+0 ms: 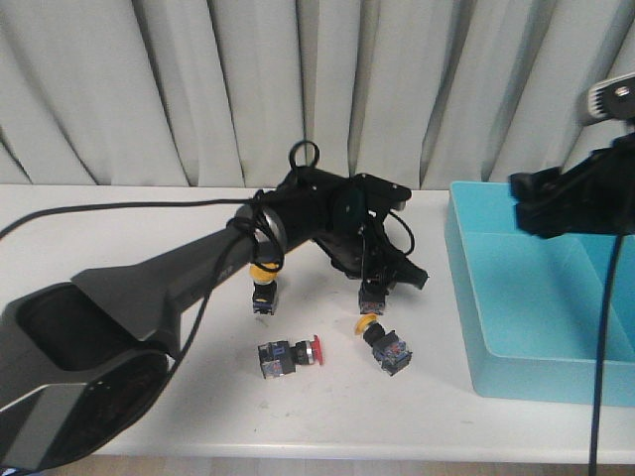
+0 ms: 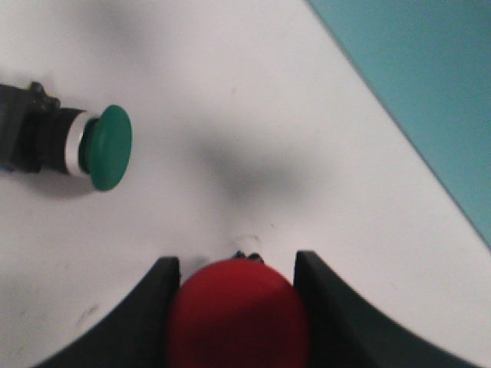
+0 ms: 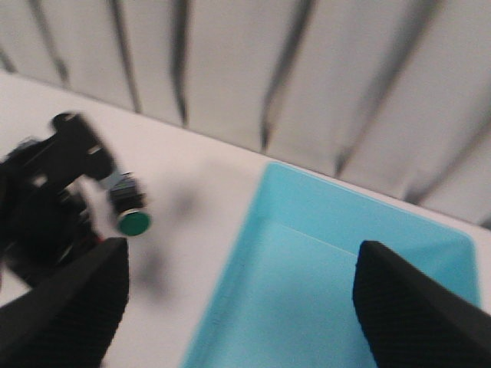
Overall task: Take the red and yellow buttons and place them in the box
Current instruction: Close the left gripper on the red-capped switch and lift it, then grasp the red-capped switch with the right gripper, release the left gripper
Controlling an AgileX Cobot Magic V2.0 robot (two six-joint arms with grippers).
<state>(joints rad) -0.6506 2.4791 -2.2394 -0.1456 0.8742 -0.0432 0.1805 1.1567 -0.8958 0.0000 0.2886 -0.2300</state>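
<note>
Red button (image 2: 238,314) | clamped in left pincer (image 2: 238,307) | right pincer (image 3: 238,307) wide over box (image 3: 322,253)

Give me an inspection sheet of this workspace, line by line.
Surface: white table.
Job's things: round red-capped push-button switch between the left gripper's fingers; another red one and two yellow ones on the table; turquoise plastic tray at right.
Clutter: green-capped switch lying on the table.
Grippers: left gripper shut on a red switch; right gripper open, empty, above the tray's edge.
Cables: black cable along the left arm.
Surroundings: pale pleated curtain.
</note>
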